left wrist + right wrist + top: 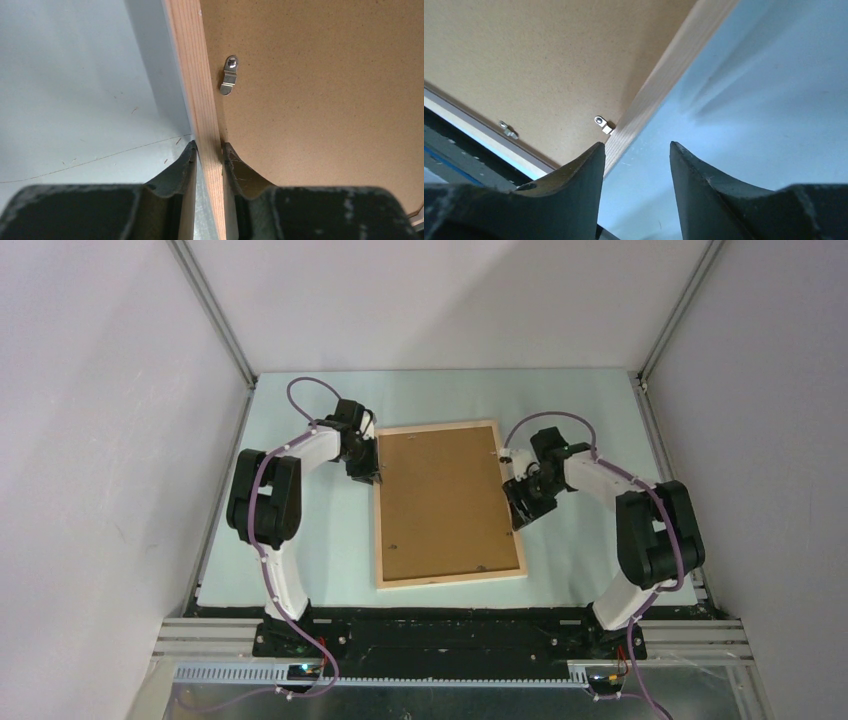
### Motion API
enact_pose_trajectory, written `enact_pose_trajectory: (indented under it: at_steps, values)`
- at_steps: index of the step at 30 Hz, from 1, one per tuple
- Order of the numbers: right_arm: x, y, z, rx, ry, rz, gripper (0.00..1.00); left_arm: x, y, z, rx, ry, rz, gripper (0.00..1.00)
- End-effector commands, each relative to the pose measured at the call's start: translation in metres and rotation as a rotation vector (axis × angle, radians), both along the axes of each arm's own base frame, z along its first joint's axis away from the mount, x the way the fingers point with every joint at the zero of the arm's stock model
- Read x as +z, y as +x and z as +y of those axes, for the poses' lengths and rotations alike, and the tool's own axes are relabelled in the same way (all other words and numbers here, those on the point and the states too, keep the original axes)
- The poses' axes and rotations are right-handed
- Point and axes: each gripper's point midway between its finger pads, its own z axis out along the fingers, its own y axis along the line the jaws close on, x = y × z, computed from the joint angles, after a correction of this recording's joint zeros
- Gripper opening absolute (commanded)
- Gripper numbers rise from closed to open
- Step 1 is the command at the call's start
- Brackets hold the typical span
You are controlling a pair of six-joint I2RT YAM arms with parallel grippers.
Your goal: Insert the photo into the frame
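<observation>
Fingers of the left gripper (210,146) pinch the left rail of the frame (192,65); the right gripper (636,146) hangs spread beside the right rail.
That pinch probably steadies the frame, which lies face down mid-table (300,540), with the brown backing board (445,505) set inside its rails and a metal turn clip (229,76) resting on the board. On the right, one finger is over the rail's edge and the other over bare table, gripping nothing, perhaps ready for the nearby clip. The photo is nowhere visible; whether it lies beneath the board cannot be told.
</observation>
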Motion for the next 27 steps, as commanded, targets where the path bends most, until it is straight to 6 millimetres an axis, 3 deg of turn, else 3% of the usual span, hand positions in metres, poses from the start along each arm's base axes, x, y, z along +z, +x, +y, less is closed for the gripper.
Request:
enact_pose_trajectory:
  at_steps: [1,8,20,27]
  values:
    - [0.038,0.022,0.007,-0.102,0.146,-0.022,0.56,0.014,0.011,0.000,0.002,-0.005,-0.048,0.00]
    - [0.042,0.054,0.003,-0.237,0.199,-0.017,0.57,0.017,0.011,-0.003,-0.009,-0.019,-0.051,0.00]
    - [0.019,0.108,0.019,-0.296,0.140,-0.077,0.57,0.025,0.012,-0.011,-0.048,-0.056,-0.066,0.03]
    - [0.009,0.127,0.023,-0.329,0.124,-0.073,0.52,0.027,0.010,-0.020,-0.080,-0.064,-0.073,0.04]
